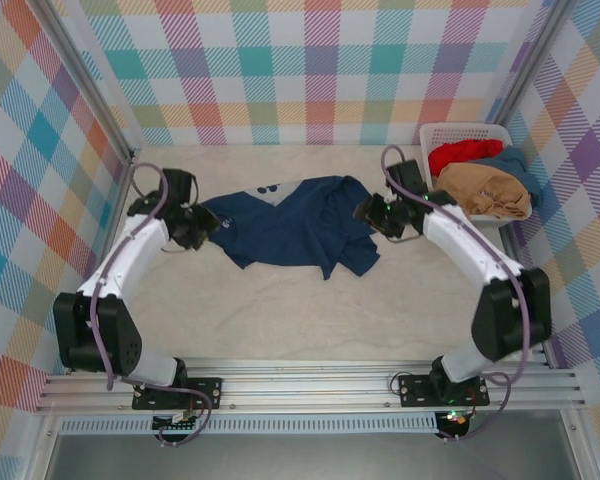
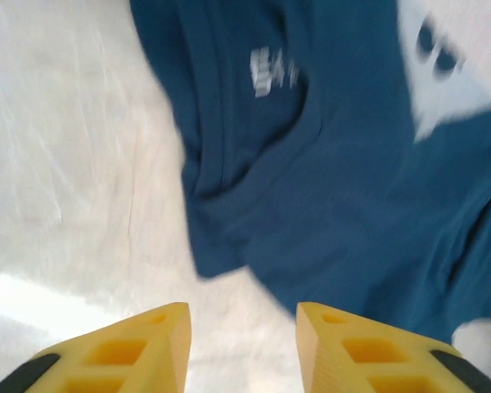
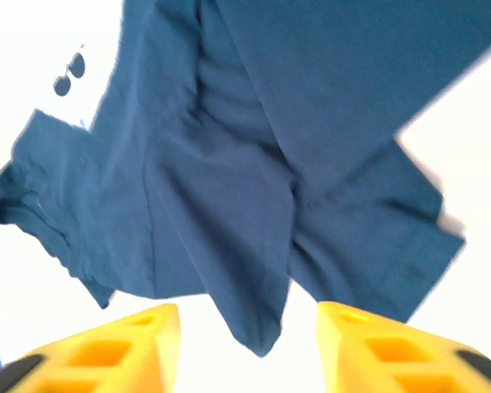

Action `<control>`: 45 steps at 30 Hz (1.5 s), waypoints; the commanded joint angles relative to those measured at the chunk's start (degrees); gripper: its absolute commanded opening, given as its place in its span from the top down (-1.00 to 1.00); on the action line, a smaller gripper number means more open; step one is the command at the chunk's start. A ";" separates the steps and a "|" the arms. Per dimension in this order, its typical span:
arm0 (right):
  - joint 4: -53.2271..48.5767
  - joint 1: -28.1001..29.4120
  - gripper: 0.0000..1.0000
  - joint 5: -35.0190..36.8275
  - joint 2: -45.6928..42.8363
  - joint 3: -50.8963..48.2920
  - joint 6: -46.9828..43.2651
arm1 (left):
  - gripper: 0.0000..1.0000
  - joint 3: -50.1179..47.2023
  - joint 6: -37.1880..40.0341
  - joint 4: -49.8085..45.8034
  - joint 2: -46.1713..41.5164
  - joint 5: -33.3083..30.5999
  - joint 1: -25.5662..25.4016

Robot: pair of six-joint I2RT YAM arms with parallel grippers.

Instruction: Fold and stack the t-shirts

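Left tool (image 2: 241, 319), right tool (image 3: 247, 315), one navy t-shirt (image 1: 290, 225)

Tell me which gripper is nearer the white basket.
Right. The right gripper hovers at the right edge of the navy t-shirt, a short way from the white basket. The left gripper is at the shirt's opposite edge, much farther away.

We are seeing one t-shirt (image 1: 295, 232) lying at the middle of the table (image 1: 280, 320), between the left gripper (image 1: 208, 228) at its left edge and the right gripper (image 1: 365, 212) at its right. Further t-shirts (image 1: 485, 185) are sitting heaped in a basket (image 1: 435, 135) (far right corner).
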 commanded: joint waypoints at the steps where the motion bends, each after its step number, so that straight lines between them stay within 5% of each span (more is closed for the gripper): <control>1: 0.62 0.54 0.19 -1.03 -1.32 -9.12 4.24 | 0.27 -8.97 -2.72 1.56 -0.57 4.64 -1.89; 14: 5.37 0.53 0.09 -2.50 -0.88 -18.81 6.43 | 0.15 -9.46 -7.34 14.19 10.36 6.10 -5.06; 23: 5.95 0.55 -0.01 -3.12 -0.38 -18.86 6.41 | 0.33 -8.11 -6.68 17.77 18.34 5.73 -5.37; 26: 6.06 1.05 -0.02 -3.45 0.74 -16.96 5.48 | 0.55 -6.69 -6.64 19.34 19.94 5.71 -6.04; 29: 4.98 2.96 -0.07 -3.16 2.14 -13.67 4.08 | 1.00 -5.52 -6.60 20.02 19.76 4.44 -6.90; 45: 4.25 3.55 0.09 4.34 11.58 -11.01 8.89 | 1.00 -3.98 -5.83 12.68 7.11 1.64 -7.83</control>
